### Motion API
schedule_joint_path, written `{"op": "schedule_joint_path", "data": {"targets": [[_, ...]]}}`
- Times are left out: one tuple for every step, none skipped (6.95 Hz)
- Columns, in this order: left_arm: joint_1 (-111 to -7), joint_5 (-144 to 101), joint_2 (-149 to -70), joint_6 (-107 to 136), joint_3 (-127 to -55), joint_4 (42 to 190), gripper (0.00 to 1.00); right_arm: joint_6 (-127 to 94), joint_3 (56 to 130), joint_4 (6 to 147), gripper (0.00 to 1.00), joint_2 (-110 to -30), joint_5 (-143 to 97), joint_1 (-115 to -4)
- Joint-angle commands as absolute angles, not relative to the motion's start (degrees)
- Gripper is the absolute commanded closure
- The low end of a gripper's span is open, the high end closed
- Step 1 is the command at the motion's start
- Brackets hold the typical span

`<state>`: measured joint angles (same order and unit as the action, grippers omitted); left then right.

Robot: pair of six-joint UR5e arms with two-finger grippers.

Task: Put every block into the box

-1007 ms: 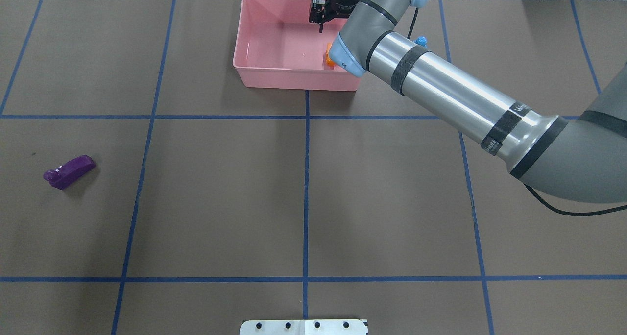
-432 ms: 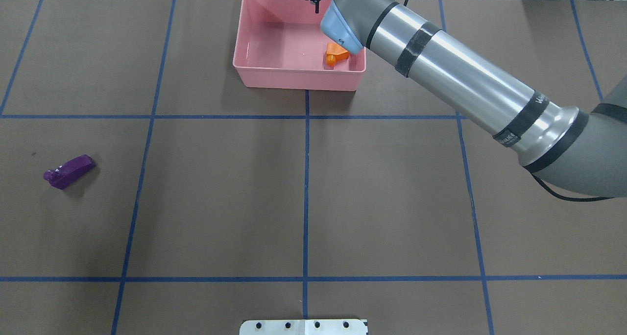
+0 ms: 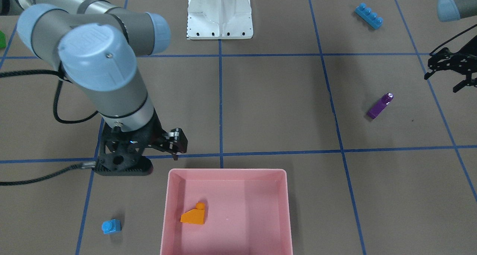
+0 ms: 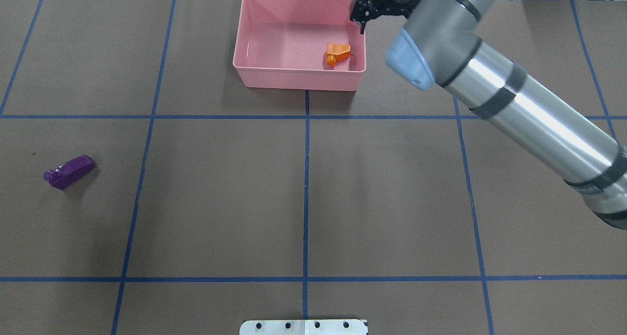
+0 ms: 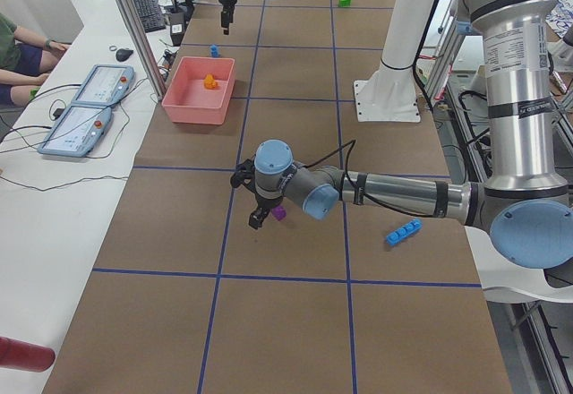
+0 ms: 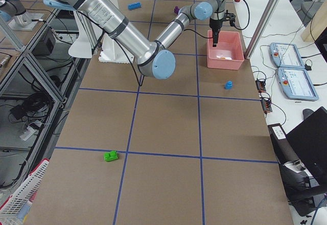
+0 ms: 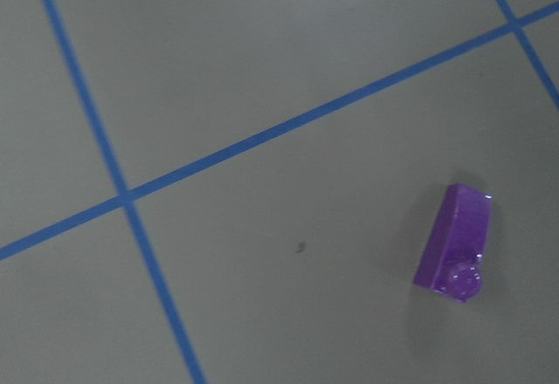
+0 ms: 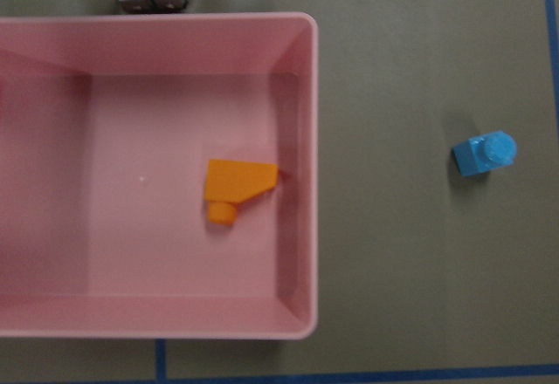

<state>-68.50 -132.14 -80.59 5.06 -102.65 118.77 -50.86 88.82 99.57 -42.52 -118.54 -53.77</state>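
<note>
So the orange sloped block [image 4: 337,52] is lying inside the pink box [image 4: 294,78], tucked close to the wall on the robot's right side, and it's the only one showing in there. The right gripper [image 3: 178,147] is hovering up around that same wall of the box with nothing visibly in it. It's showing pretty much edge-on in the front and overhead views, but the jaws are wide apart, and its own wrist camera isn't catching the fingers at all. The tiny blue block [image 8: 484,154] is sitting on the table just outside the box's right wall. It's clear in the wrist and front views, but the right arm is covering it from overhead. The purple block [image 3: 379,106] is lying well away from the box on the robot's left side. The left gripper [image 3: 442,81] is hanging a bit further out from the box than that. The frame edge is cutting it off, but its fingers are looking spread with nothing between them. The long blue block [image 3: 368,15] is resting far from the box, off toward the robot's end of the table. The green block [image 6: 110,156] is sitting farthest from the box on the robot's right, only peeking in as a sliver at the front view's edge.
</note>
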Motion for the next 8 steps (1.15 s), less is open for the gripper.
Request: {"op": "schedule_joint_path", "data": {"targets": [[-61.3, -129.3, -80.9, 5.5, -102.7, 119.9, 0.00, -44.1, 107.1, 100.1, 0.00, -60.8, -118.6, -54.8], [-58.2, -127.5, -81.9, 5.4, -102.4, 119.8, 0.00, -41.9, 110.7, 99.7, 0.00, -66.3, -118.6, -54.9], [-55.7, -125.5, -83.0, 5.5, -101.5, 119.7, 0.00, -41.3, 111.9, 99.4, 0.00, -69.1, -118.3, -54.9], [-54.9, -125.2, -84.6, 5.4, -99.3, 119.7, 0.00, -41.0, 112.3, 99.4, 0.00, -70.1, -118.4, -54.9], [-54.7, -125.2, -86.6, 5.1, -96.8, 119.8, 0.00, -41.0, 112.3, 98.4, 0.00, -70.8, -118.3, -54.9], [-54.1, -125.2, -87.2, 5.0, -95.5, 119.8, 0.01, -41.1, 112.3, 97.7, 0.00, -70.9, -118.4, -54.9], [-53.9, -125.2, -87.3, 5.1, -95.5, 119.8, 0.17, -41.2, 112.2, 97.7, 0.00, -70.9, -118.4, -54.8], [-53.2, -125.2, -87.3, 5.2, -95.4, 119.7, 0.31, -41.3, 112.1, 97.7, 0.00, -70.9, -118.3, -54.8]]}}
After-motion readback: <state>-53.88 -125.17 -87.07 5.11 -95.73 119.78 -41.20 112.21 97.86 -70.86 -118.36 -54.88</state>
